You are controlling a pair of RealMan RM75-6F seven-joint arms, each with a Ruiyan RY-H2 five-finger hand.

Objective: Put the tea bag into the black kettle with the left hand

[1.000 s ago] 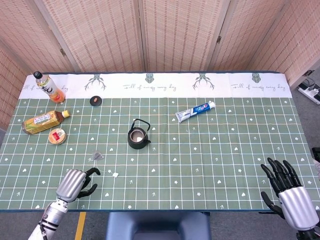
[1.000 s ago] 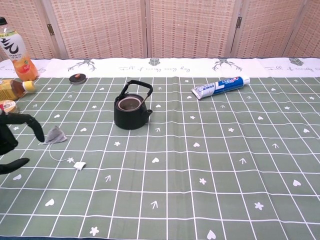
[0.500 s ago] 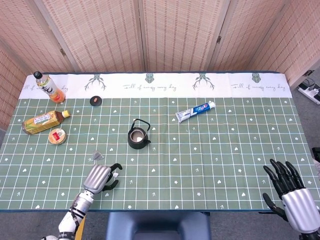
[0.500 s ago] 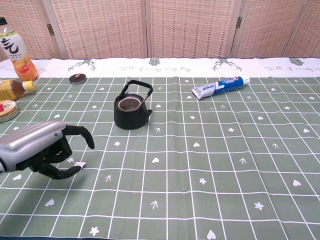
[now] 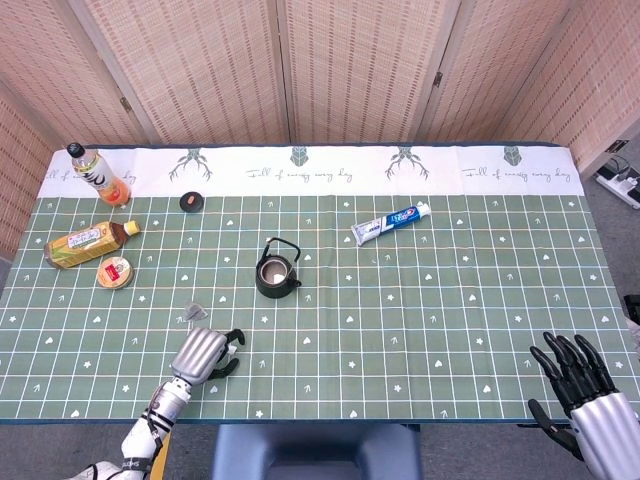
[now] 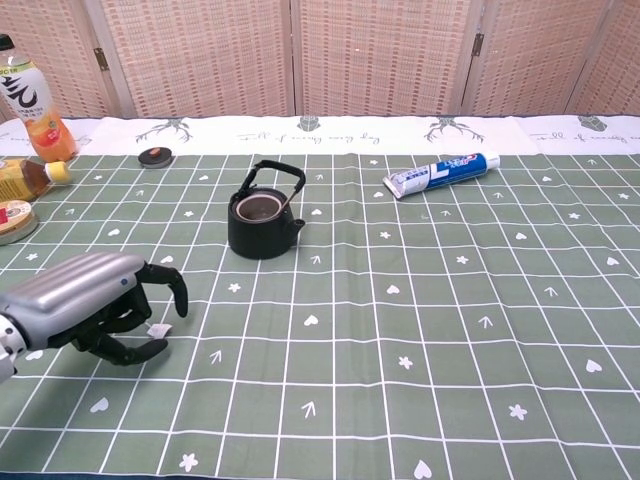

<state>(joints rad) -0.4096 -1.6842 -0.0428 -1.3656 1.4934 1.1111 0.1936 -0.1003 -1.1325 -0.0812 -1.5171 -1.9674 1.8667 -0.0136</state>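
The left hand (image 5: 205,352) is sitting low in the lower left of the head view, fingers curled down over the paper tag (image 6: 158,329) of the tea bag (image 5: 194,314). Vs a sec ago it's shifted inward from the frame's left edge and dropped onto the cloth; over the last half sec it's barely moving, just settling a bit lower and closing in. In the chest view the fingertips (image 6: 181,298) are arching around the tag, w/ the thumb underneath, but can't tell if the tag is actually pinched yet: tag is still showing between fingers, flat on the table.

Tea bag pouch itself is lying just above the hand in the head view, uncovered, approx where it was before. Black kettle (image 5: 277,269) is standing open, handle up, up and to the right of the hand, centre-left of frame, well apart from it.

Meaning: reach seems done, grasp is being attempted via tag/string, not the pouch. Lift + carry to kettle not yet started.

Right hand (image 5: 588,388) is sitting at lower right corner, fingers spread, holding nothing, drifting slightly lower in frame.
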